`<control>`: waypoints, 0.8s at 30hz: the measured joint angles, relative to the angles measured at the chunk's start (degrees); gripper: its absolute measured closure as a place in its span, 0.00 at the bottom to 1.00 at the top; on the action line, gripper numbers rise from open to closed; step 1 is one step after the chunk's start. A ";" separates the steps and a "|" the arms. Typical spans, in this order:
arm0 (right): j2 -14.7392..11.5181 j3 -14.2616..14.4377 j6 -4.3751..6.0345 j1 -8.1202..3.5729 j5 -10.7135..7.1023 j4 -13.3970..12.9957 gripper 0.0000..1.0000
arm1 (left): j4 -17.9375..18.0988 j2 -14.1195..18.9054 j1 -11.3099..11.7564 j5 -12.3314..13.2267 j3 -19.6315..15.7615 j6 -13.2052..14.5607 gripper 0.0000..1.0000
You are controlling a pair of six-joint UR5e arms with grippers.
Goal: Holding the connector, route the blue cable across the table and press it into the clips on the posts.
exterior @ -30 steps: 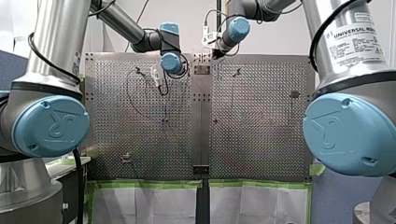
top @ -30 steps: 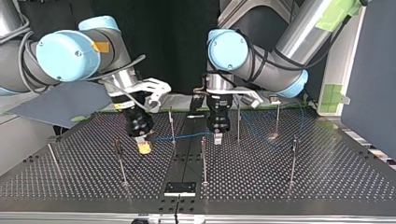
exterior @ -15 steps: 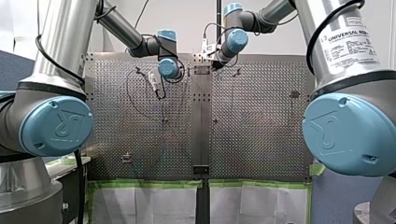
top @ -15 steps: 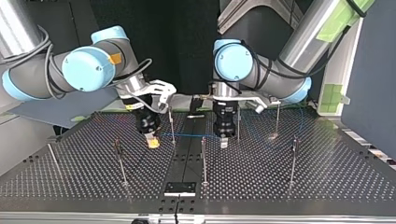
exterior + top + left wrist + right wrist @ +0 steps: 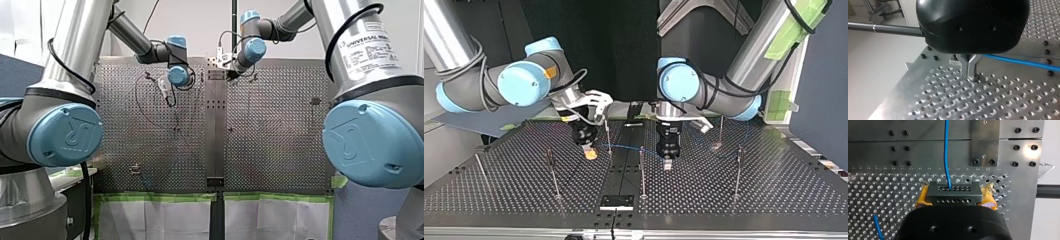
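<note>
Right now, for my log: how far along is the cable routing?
Done: the right end effector grips the connector. In hand: the blue cable stretches from it past two posts to the left end effector. Left: clips are too small to judge; pressing in likely remains.

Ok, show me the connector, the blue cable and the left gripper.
connector [image 5: 952, 193]: right wrist view, middle of its dark face with the pin holes.
blue cable [image 5: 946, 150]: right wrist view, on the straight run ahead of the connector.
left gripper [image 5: 969, 74]: left wrist view, between its metal fingertips.
</note>
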 joint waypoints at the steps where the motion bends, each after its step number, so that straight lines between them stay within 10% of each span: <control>1: 0.21 -0.20 0.01 -0.12 -0.06 -0.02 1.00 | 0.01 -0.36 0.10 0.14 0.26 0.01 1.00; 24: 3.06 -4.10 0.37 -4.95 -1.62 -0.01 1.00 | -2.72 -4.34 2.83 2.43 6.23 0.18 1.00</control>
